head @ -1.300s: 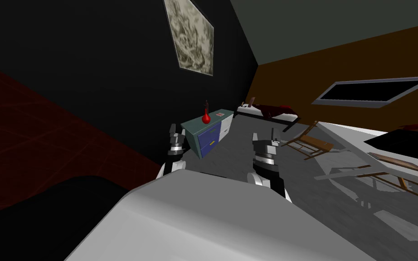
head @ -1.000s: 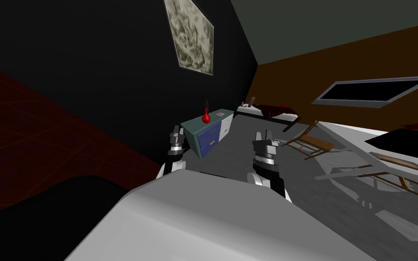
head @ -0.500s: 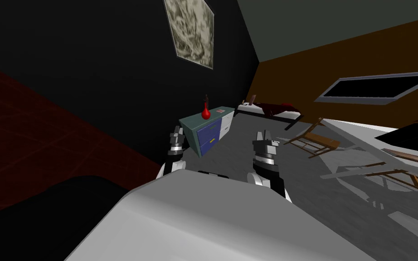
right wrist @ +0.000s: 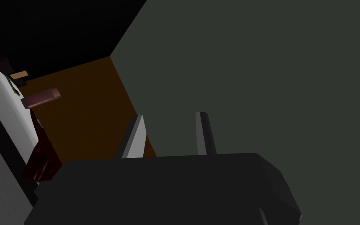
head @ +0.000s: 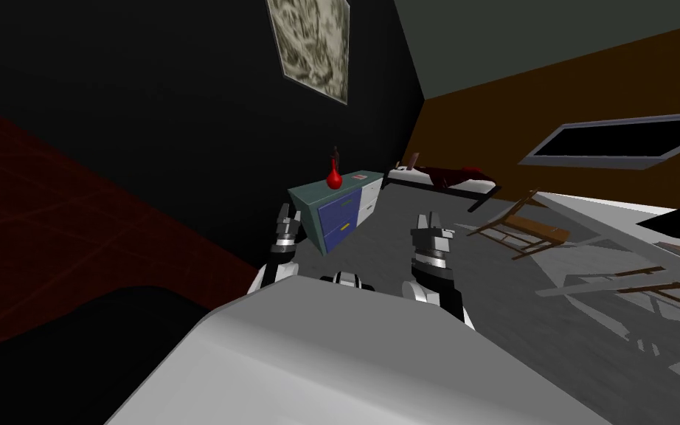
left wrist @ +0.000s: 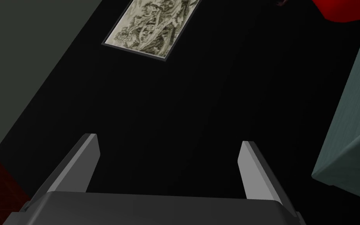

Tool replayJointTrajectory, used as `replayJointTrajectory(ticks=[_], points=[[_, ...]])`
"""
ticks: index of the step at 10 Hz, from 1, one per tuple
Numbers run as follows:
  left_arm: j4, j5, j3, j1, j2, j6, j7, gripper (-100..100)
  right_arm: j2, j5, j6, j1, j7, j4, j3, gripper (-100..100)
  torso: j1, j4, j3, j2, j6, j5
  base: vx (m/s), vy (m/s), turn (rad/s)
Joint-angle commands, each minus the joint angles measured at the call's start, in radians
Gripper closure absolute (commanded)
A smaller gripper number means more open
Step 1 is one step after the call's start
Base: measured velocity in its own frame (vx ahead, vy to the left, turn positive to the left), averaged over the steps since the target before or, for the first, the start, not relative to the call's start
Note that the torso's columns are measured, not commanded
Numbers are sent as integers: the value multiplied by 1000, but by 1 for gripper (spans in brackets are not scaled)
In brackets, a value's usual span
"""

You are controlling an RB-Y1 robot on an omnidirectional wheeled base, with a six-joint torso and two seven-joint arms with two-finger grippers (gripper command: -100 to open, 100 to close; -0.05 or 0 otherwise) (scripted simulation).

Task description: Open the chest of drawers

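The chest of drawers [head: 338,210] stands against the black wall, a short way ahead of me. It has a teal top, blue drawer fronts with one green and one yellow handle and white fronts at its far end, all closed. A red vase [head: 333,178] stands on top. My left gripper [head: 285,215] is raised just short of the chest's near corner, open wide with nothing in it. In the left wrist view the left gripper [left wrist: 169,142] points at the wall, with the chest's teal side [left wrist: 351,129] beside it. My right gripper [head: 428,221] is raised over the floor, its fingers [right wrist: 134,134] narrowly apart and empty.
A bed [head: 442,179] lies beyond the chest in the far corner. Wooden chairs [head: 519,229] stand on the grey floor [head: 383,243] to the right. A framed picture [head: 309,44] hangs on the wall above the chest.
My view has swung slightly, so the chest sits a little further left and nearer. The left gripper's fingers have stayed wide open. The right gripper's fingers have drawn closer together.
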Motion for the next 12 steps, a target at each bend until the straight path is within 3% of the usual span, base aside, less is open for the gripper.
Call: replayJointTrajectory(ticks=[1, 6, 12], points=[[26, 20, 18, 0, 59, 17, 10, -100, 0, 0, 0, 0, 0, 0, 0, 0, 0, 1, 0, 1, 0, 0, 171, -86, 67], [89, 73, 64, 5, 109, 58, 37, -100, 0, 0, 0, 0, 0, 0, 0, 0, 3, 2, 1, 5, 0, 1, 194, -123, 81], [166, 136, 119, 10, 98, 107, 69, -100, 0, 0, 0, 0, 0, 0, 0, 0, 5, 2, 2, 5, 0, 1, 181, -150, 77]])
